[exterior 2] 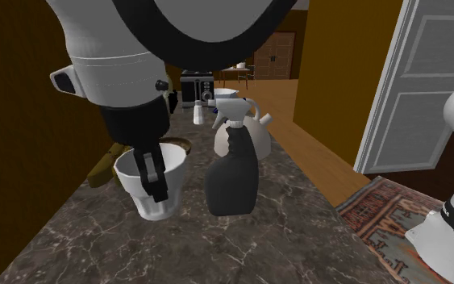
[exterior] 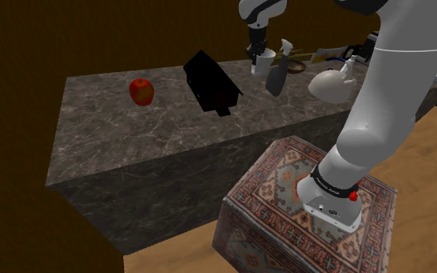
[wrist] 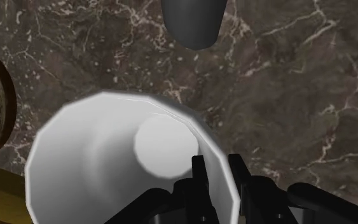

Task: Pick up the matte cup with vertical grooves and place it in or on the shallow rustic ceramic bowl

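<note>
The pincer (wrist: 217, 167) is clamped on the rim of the white grooved cup (wrist: 95, 159) on the marble desk (wrist: 298, 95), just beside a dark spray bottle (exterior 2: 231, 181).

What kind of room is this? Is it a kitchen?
Probably a kitchen in a house: a dark marbled counter holds a red apple, a white cup and a spray bottle, and a white panelled door stands nearby.
</note>
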Robot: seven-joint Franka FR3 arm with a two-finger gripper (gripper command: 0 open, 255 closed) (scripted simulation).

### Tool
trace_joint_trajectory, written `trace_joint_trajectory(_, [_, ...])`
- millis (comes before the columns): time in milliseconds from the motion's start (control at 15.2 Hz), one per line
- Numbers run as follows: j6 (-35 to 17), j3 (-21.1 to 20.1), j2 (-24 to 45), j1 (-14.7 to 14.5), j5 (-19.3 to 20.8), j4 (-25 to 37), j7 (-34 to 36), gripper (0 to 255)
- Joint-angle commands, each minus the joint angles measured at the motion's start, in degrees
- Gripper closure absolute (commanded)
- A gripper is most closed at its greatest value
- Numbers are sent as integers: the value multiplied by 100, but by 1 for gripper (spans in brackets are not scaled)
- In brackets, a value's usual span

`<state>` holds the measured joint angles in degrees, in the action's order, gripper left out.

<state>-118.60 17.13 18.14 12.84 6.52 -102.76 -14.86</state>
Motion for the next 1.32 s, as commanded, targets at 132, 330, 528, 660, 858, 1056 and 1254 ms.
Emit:
trace_joint_trajectory(132, [272, 6, -104, -14, 15, 174, -22, 255])
trace_joint_trajectory(330, [477, 12, -178, -21, 26, 309, -43, 255])
trace_joint_trajectory(528, [685, 16, -241, -26, 34, 456, -66, 255])
trace_joint_trajectory(660, [825, 19, -278, -29, 38, 562, -82, 255])
trace_joint_trajectory(858, [1038, 23, -325, -33, 43, 731, -108, 255])
trace_joint_trajectory(1056, [1178, 69, -327, 49, 29, 891, -257, 255])
trace_joint_trajectory(1254, [1184, 197, -227, 306, -32, 1057, -651, 255])
